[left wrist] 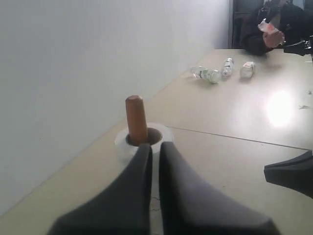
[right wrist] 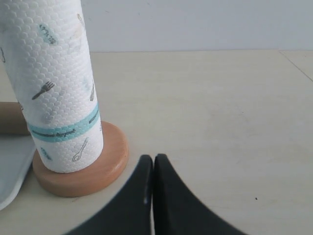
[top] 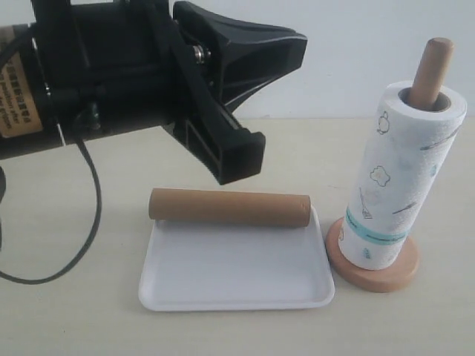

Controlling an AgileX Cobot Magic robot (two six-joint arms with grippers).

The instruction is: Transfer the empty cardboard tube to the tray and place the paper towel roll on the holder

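Observation:
The brown cardboard tube (top: 230,208) lies across the far edge of the white tray (top: 237,285). To the tray's right, the paper towel roll (top: 401,178) stands upright on the wooden holder (top: 371,278), and the pole (top: 432,67) pokes out of its core. My left gripper (top: 297,41) hovers high to the left of the roll, shut and holding nothing. In the left wrist view its tips (left wrist: 154,147) point at the pole (left wrist: 136,117) and the roll's top (left wrist: 120,140). My right gripper (right wrist: 153,159) is shut and empty, well above the table, off to the side of the holder. It is out of the exterior view.
A black cable (top: 93,215) loops over the table at the left. The right wrist view shows the tube's end (right wrist: 10,117) and a tray corner (right wrist: 10,166). Far off lie small bottles (left wrist: 215,73) and a person (left wrist: 274,29) sits. A wall runs behind the table.

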